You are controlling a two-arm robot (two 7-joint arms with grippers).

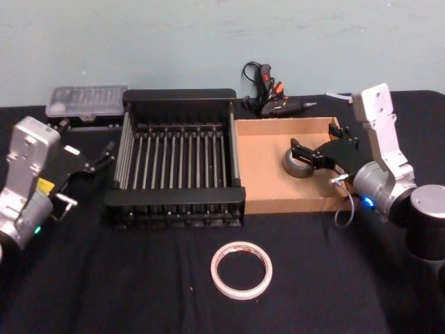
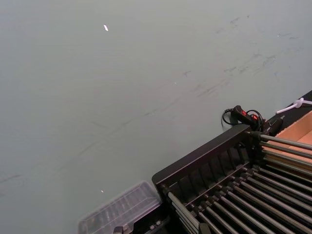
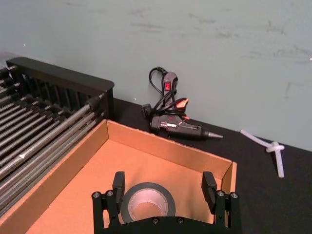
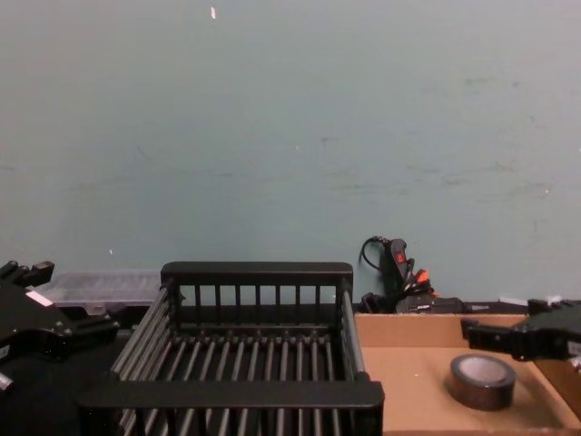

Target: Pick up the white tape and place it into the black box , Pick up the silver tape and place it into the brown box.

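Observation:
The white tape lies flat on the black tabletop in front of the boxes, with no gripper near it. The black box stands mid-table with nothing in it. Beside it on the right is the brown box. The silver tape lies flat on the brown box's floor near its middle. My right gripper hovers just over that roll, open, its fingers spread wider than the silver tape. My left gripper is parked left of the black box, open and holding nothing.
A black glue gun with its cord lies behind the brown box by the wall. A clear plastic case sits behind the left arm. White sticks lie at the back right. The black box's rim stands higher than the brown box's walls.

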